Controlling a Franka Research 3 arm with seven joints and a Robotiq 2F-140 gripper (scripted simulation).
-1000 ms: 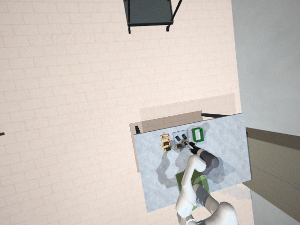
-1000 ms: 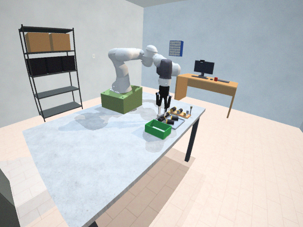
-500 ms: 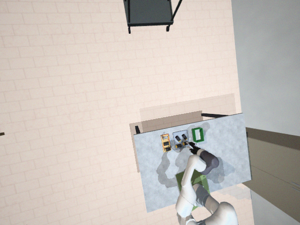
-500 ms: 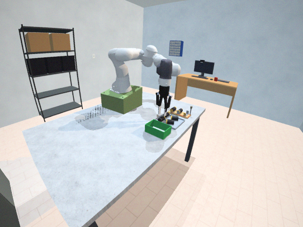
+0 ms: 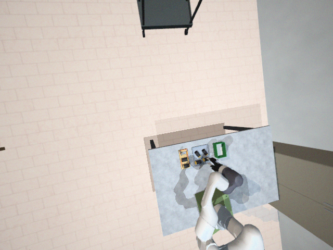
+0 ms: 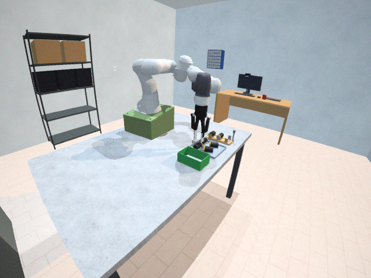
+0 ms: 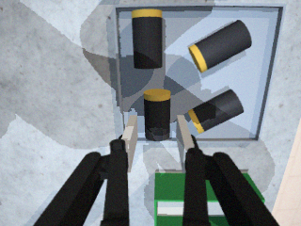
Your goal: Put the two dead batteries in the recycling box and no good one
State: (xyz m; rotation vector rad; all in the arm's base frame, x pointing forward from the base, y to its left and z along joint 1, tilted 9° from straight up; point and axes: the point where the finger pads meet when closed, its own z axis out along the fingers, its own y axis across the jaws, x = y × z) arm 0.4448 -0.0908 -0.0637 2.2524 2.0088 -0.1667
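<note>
The robot is taken as standing at the near side of the worktop (image 5: 168, 215) (image 6: 119, 191) (image 7: 47, 94). The tool (image 5: 208, 161) (image 6: 198, 140) (image 7: 156, 125) is lowered over the near right part of the tray (image 5: 194, 148) (image 6: 218, 152) (image 7: 265, 28), pointing down and partly open. The near right battery (image 5: 205, 159) (image 6: 198, 145) (image 7: 157, 118) is straddled by its fingers, with a gap seen on either side in the wrist view; nothing is gripped.

Three more batteries are held in the tray: the near left battery (image 5: 197, 162) (image 6: 204, 139) (image 7: 148, 40), the far left battery (image 5: 197, 153) (image 6: 213, 145) (image 7: 226, 44) and the far right battery (image 5: 204, 151) (image 6: 208, 149) (image 7: 218, 110). All four lie on their sides; the yellow ends of the near pair are turned left, while the far pair is set at a slant.

To the left of the tray, the orange holder (image 5: 183, 150) (image 6: 223, 141) is placed, with two black batteries (image 5: 185, 162) (image 6: 219, 135) seated in its middle and near parts. Whether the bulb is lit cannot be told.

The green recycling box (image 5: 224, 149) (image 6: 191, 163) is stood upright just to the right of the tray. All six batteries are seen outside it.
</note>
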